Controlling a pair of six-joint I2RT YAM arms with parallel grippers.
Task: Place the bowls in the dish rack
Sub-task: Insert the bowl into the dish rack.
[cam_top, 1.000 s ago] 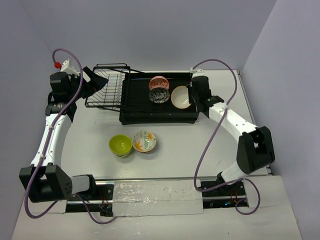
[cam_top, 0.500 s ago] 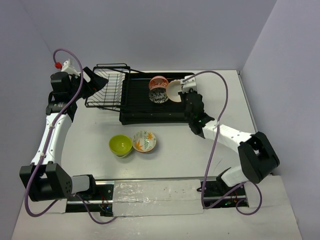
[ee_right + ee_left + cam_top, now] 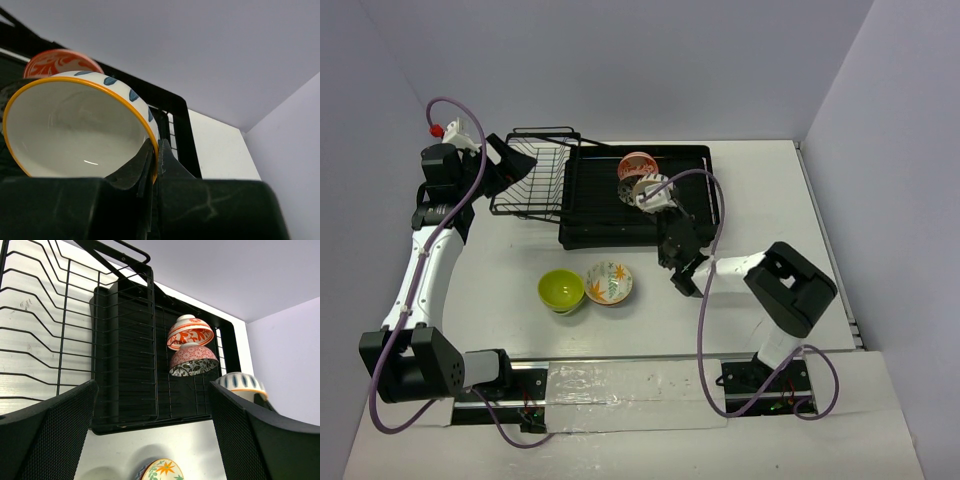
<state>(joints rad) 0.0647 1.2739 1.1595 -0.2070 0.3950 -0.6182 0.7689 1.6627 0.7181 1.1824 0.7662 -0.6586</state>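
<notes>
My right gripper (image 3: 157, 146) is shut on the rim of a cream bowl (image 3: 75, 125) with an orange edge and blue dashes. It holds that bowl (image 3: 647, 187) tilted over the middle of the black dish rack (image 3: 590, 205), close to two bowls standing on edge there: a red-orange patterned one (image 3: 189, 332) and a pink-patterned one (image 3: 194, 360). On the table in front of the rack sit a lime green bowl (image 3: 561, 290) and a white bowl with orange leaves (image 3: 609, 283). My left gripper (image 3: 505, 165) hangs open and empty by the wire basket (image 3: 532, 180).
The right arm (image 3: 770, 280) is folded in front of the rack's near right corner. Walls close the table at the back and right. The leaf bowl (image 3: 160, 470) lies to the right of the left fingers.
The right arm has carried the cream bowl from the rack's right side leftward to the two standing bowls, its elbow folding inward. The left arm has not moved.
</notes>
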